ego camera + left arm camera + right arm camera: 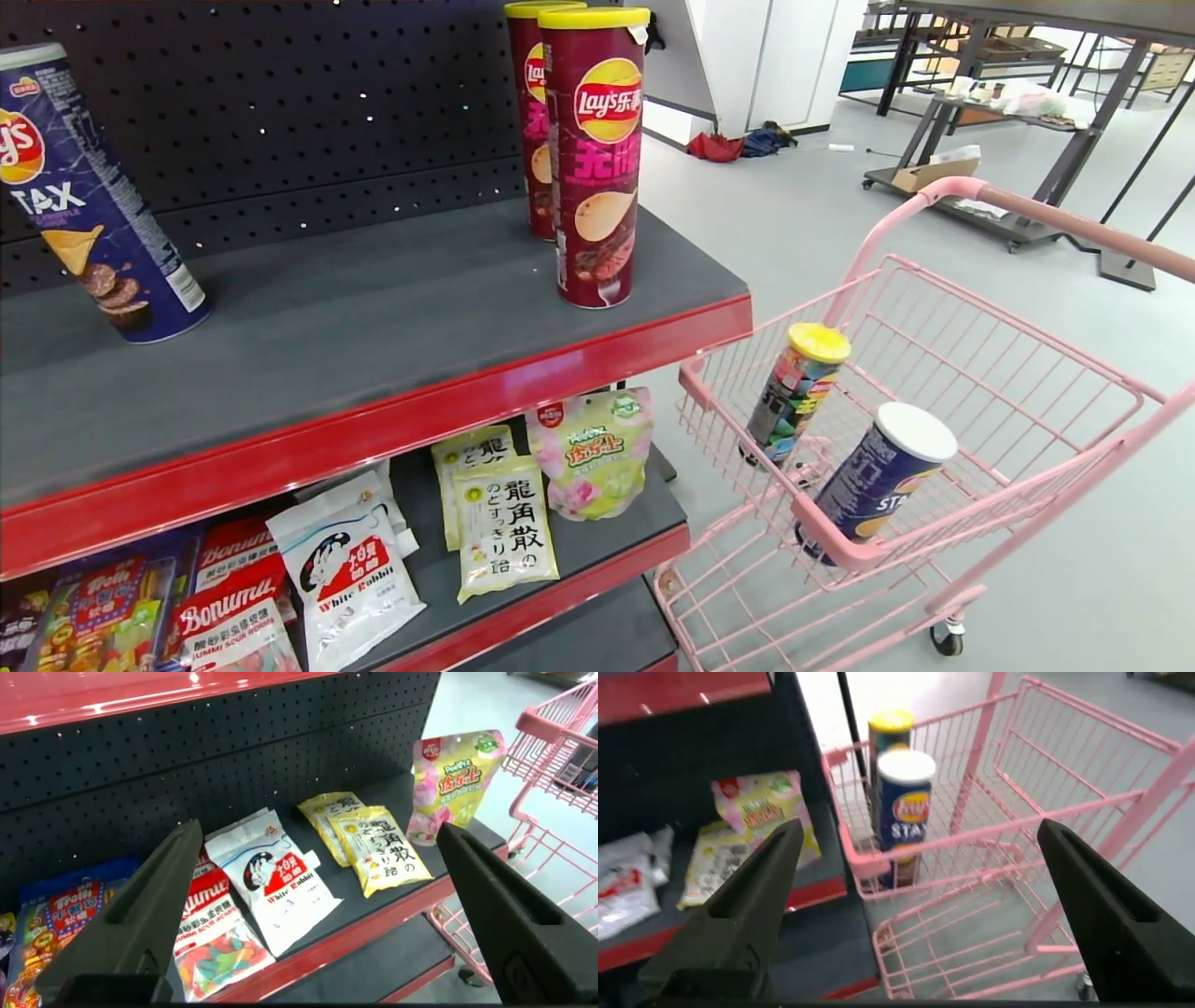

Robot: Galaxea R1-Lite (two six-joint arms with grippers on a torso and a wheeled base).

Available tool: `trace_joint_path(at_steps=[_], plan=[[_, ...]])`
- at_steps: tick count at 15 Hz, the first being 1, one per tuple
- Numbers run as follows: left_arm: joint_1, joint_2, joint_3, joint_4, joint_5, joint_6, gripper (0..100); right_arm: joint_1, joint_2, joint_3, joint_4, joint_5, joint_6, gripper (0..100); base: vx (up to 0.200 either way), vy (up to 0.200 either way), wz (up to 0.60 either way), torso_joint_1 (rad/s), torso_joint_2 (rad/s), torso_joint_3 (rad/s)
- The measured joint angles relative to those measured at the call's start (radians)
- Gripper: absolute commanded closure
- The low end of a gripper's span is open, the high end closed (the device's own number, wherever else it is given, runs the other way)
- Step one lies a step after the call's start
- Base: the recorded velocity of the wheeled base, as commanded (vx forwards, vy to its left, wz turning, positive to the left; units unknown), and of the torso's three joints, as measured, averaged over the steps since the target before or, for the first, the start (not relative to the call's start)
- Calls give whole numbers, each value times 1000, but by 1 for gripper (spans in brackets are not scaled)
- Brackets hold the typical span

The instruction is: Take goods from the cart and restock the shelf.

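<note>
Dark shelf [373, 327] with pegboard back and red-edged boards, on the left in the head view. Just beside its right end, pink wire cart [1027, 373] on the grey floor.

Left hand [318, 831] in front of the lower board, fingers spread wide apart, gripping nothing. Right hand [920, 826] near the shelf's corner, facing the cart's near end, fingers likewise wide apart and empty.

In the cart's basket, 2 cans, neither touched by a hand: blue can with white lid [878, 481] against the near rim, can with yellow lid [794, 397] just behind it, close to the shelf-side wall.

On the upper board, 2 maroon cans with yellow lids at the right end, front maroon can [597, 159] near the red edge, rear maroon can [525, 112] just behind it by the pegboard. Well apart from them at the far left, another blue can [84, 205], standing.

On the lower board, flat-lying bags: white bag [350, 560], 2 overlapping yellow bags [504, 532], and red bags [233, 616] further left. Green-and-pink pouch [593, 457] at the right end, propped up beside the yellow bags.
</note>
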Motion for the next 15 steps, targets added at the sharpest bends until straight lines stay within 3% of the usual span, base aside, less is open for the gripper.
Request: trace_joint_path(at_steps=[2, 4, 7, 9, 15], plan=[[0, 0, 0, 0, 0, 0, 0, 9, 223, -155, -29, 16, 53, 0, 0, 0, 0, 0, 0, 0], [0, 0, 0, 0, 0, 0, 0, 13, 472, -233, -156, 34, 91, 0, 0, 0, 0, 0, 0, 0], [0, 0, 0, 0, 0, -1, 0, 20, 825, -163, -517, 78, 118, 0, 0, 0, 0, 0, 0, 0], [0, 0, 0, 0, 0, 0, 0, 24, 978, -69, -655, 104, 131, 0, 0, 0, 0, 0, 0, 0], [0, 0, 0, 0, 0, -1, 0, 67, 1167, -11, -668, 123, 126, 0, 0, 0, 0, 0, 0, 0]])
